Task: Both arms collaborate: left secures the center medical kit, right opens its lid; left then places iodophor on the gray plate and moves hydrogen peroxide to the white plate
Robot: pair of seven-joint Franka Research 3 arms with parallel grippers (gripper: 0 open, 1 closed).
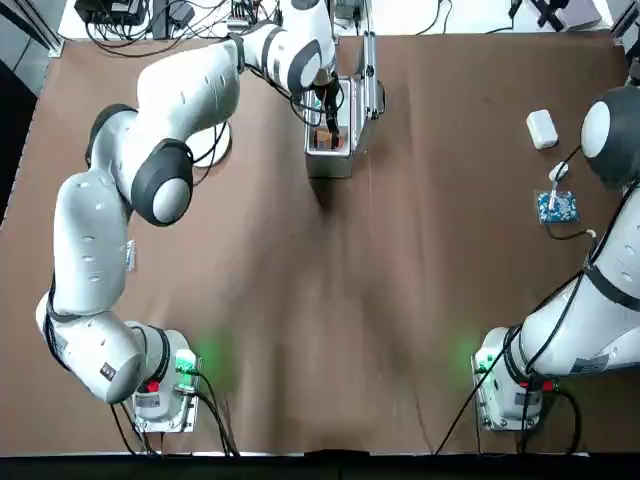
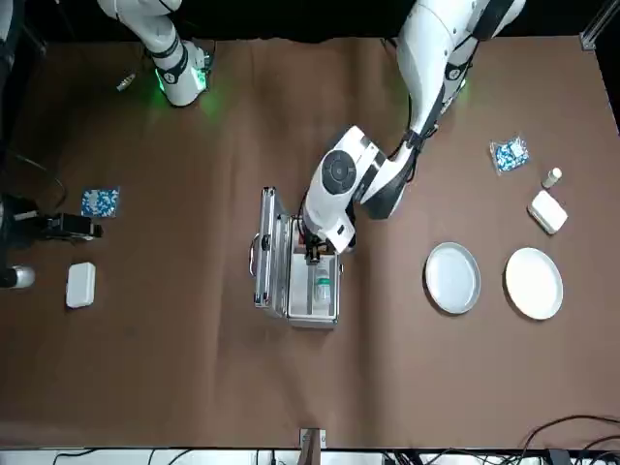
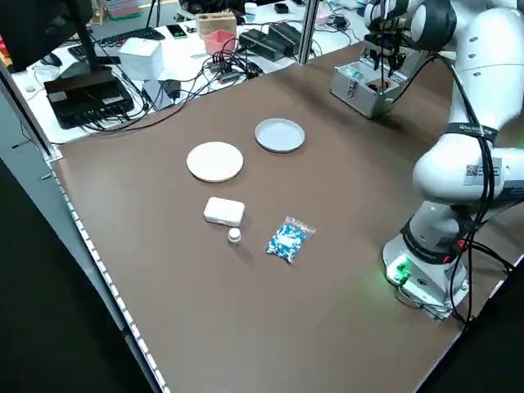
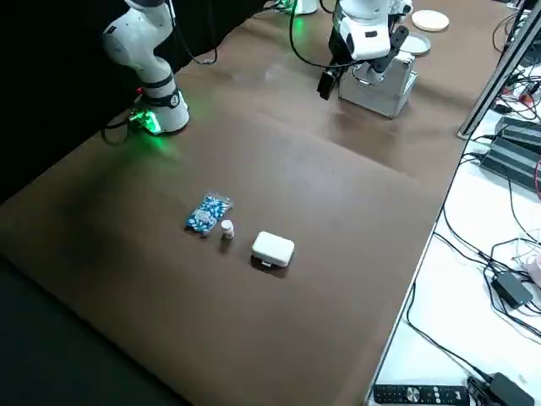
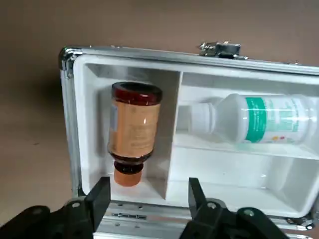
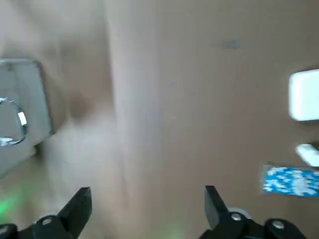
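The medical kit (image 2: 312,281) stands at the table's centre with its lid (image 2: 266,247) swung up on edge. Inside lie the iodophor (image 5: 134,130), a brown bottle in one compartment, and the hydrogen peroxide (image 5: 259,119), a white bottle with a green label, beside it. My left gripper (image 5: 147,199) hangs open just above the iodophor's cap end, touching nothing; from overhead the left gripper (image 1: 328,110) sits over the case. The gray plate (image 2: 452,278) and the white plate (image 2: 534,283) lie on my left side, both bare. My right gripper (image 6: 144,209) is open over bare table, well off to the kit's right.
On my left lie a white rounded box (image 2: 547,211), a small capped bottle (image 2: 551,177) and a blue packet (image 2: 509,153). On my right lie another white box (image 1: 541,128) and a blue packet (image 1: 557,207). Cables and equipment line the far edge.
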